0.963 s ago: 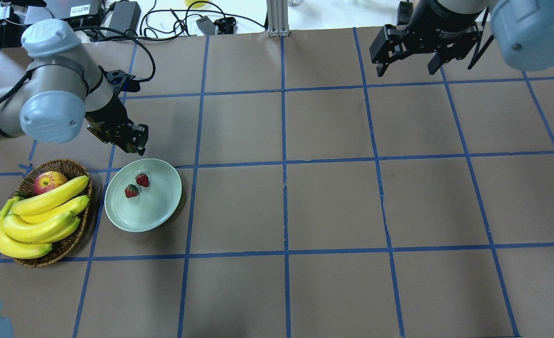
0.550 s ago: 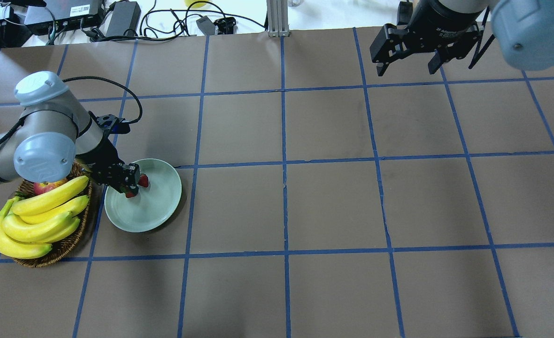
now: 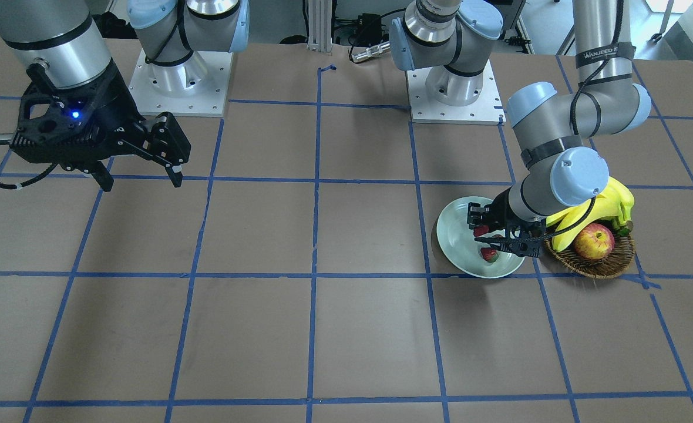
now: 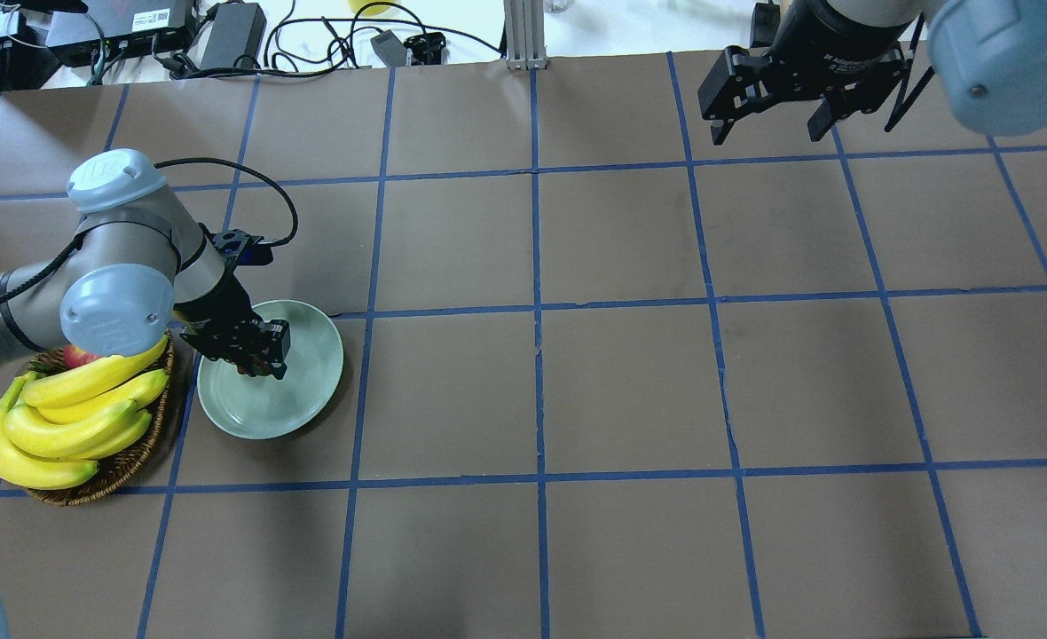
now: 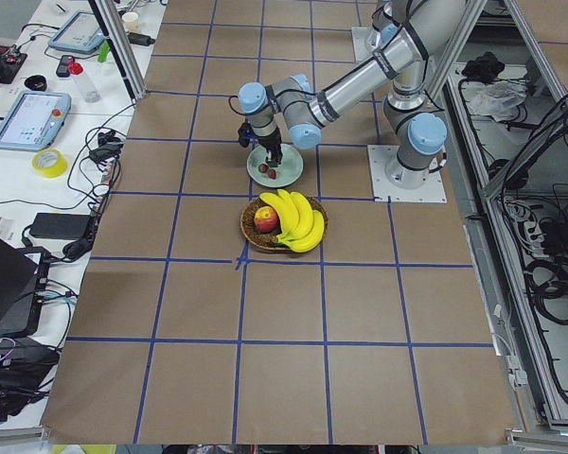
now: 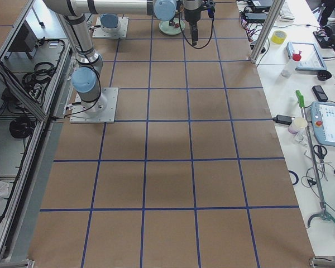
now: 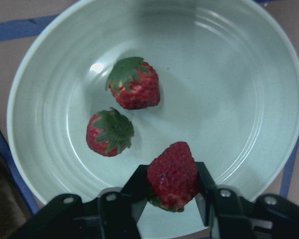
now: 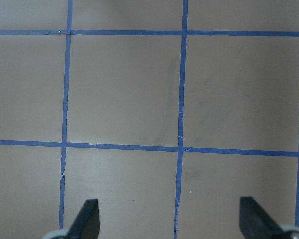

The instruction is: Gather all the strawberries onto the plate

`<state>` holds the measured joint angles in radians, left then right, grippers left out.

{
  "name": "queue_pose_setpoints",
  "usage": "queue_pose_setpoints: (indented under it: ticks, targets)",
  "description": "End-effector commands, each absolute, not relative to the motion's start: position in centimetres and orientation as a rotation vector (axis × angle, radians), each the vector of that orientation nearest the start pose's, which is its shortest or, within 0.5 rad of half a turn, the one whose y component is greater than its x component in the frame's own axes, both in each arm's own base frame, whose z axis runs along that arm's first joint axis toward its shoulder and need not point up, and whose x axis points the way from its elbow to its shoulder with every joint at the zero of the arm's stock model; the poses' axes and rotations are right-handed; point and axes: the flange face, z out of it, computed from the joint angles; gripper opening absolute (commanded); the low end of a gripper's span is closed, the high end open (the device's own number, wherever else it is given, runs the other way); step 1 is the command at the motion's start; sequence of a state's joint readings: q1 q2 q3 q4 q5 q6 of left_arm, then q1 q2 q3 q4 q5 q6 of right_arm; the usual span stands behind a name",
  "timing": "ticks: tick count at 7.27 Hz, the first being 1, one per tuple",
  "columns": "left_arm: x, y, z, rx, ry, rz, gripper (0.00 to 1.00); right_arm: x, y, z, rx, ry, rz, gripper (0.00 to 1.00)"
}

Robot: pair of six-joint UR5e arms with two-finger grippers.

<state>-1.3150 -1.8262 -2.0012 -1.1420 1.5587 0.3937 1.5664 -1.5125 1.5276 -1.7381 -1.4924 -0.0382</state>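
The pale green plate [image 7: 234, 74] lies on the table's left side in the overhead view [image 4: 275, 404]. Two strawberries [image 7: 134, 85] [image 7: 109, 132] lie in it. My left gripper [image 7: 172, 199] is just above the plate's inside [image 4: 262, 355] and is shut on a third strawberry [image 7: 172, 175], held between its fingers. In the front view the left gripper [image 3: 490, 235] hangs over the plate [image 3: 455, 241], with one strawberry [image 3: 489, 254] lying below it. My right gripper [image 4: 770, 133] is open and empty, high at the far right [image 3: 141, 181], over bare table [image 8: 172, 221].
A brown wicker basket [image 4: 129, 461] with bananas [image 4: 71, 408] and a red-yellow apple [image 4: 75, 357] stands right beside the plate, partly under my left arm. It also shows in the front view [image 3: 593, 267]. Cables and boxes lie beyond the table's far edge.
My left arm has moved from behind the plate to over it, lower down, and now hides the two lying strawberries in the overhead view. The right arm has not moved.
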Motion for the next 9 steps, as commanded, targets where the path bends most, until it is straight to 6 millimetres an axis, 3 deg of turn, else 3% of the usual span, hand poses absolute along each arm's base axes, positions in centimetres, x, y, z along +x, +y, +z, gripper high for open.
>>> queue_pose_setpoints:
  ticks: [1,3,5,6,7,8,9]
  targets:
    - [-1.0,-50.7,21.4,0.224,3.196,0.372,1.0,13.9,-53.1,49.5,-0.063,3.058,-0.228,1.0]
    - [-2.7,-51.7,26.1,0.204,3.182,0.306,1.0,13.9,-53.1,49.6,-0.063,3.057,-0.23,1.0]
    - [-7.2,-52.5,35.0,0.111,3.166,0.334,1.0,13.9,-53.1,49.5,-0.06,3.058,-0.228,1.0]
    - [-10.4,-51.8,39.9,0.094,3.152,0.248,1.0,13.9,-53.0,49.3,-0.06,3.058,-0.223,1.0]
    - [-12.4,-50.5,44.1,0.056,3.146,0.15,1.0,13.9,-53.0,49.2,-0.062,3.058,-0.221,1.0]
    - [-13.7,-48.9,47.3,0.046,3.14,0.059,1.0,13.9,-53.0,49.2,-0.063,3.058,-0.221,1.0]
    - [-14.3,-47.8,48.8,0.067,3.129,0.005,1.0,13.9,-53.0,49.2,-0.063,3.057,-0.219,1.0]
